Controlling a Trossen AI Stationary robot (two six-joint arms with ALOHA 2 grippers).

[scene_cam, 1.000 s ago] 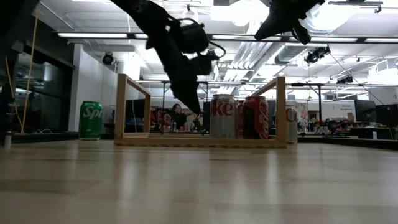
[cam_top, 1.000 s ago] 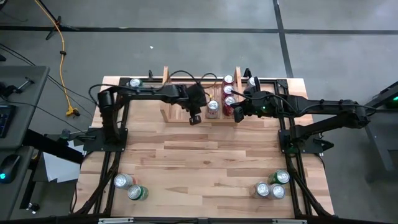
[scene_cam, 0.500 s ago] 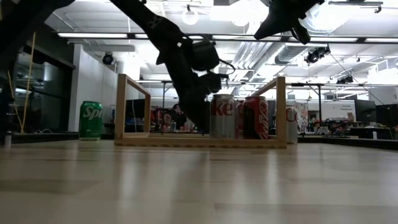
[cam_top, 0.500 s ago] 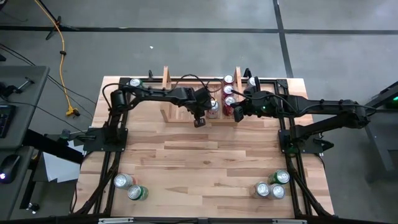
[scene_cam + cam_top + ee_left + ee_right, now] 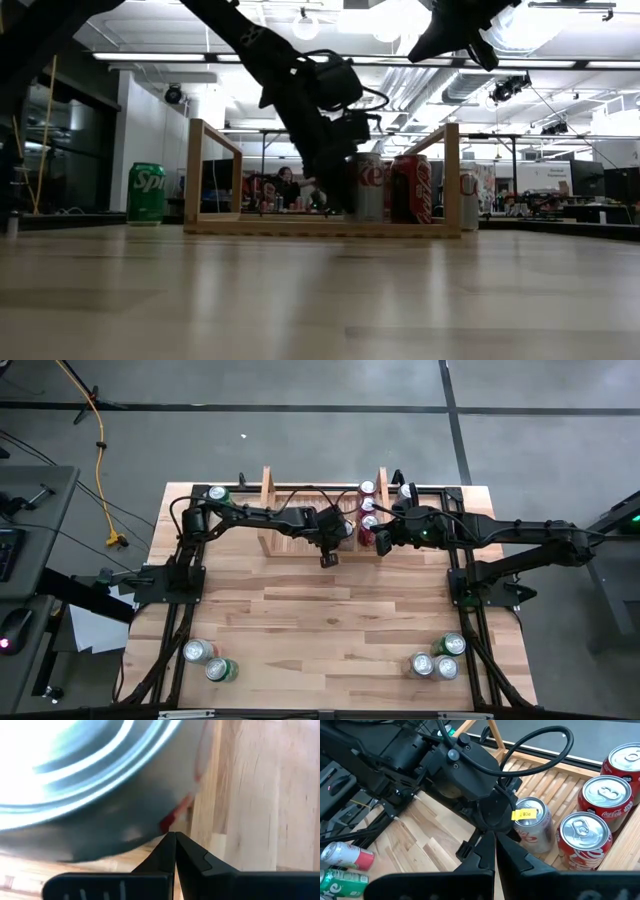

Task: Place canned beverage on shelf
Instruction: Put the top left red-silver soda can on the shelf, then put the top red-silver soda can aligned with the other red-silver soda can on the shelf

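A silver can (image 5: 95,780) is filling the left wrist view, blurring badly and running off the picture's edges, so its label is not reading. In the low view the left arm (image 5: 300,90) is covering part of the silver Coke can (image 5: 368,188), and the right arm (image 5: 455,25) is getting cut off at the top edge.

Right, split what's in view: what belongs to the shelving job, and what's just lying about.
In the job:
- shelf
- silver Coke can in the shelf
- left gripper, shut beside that can
- red Coke cans already shelved

Lying about:
- right gripper, shut, waiting by the shelf
- green Sprite can outside the shelf
- cans at the near table corners
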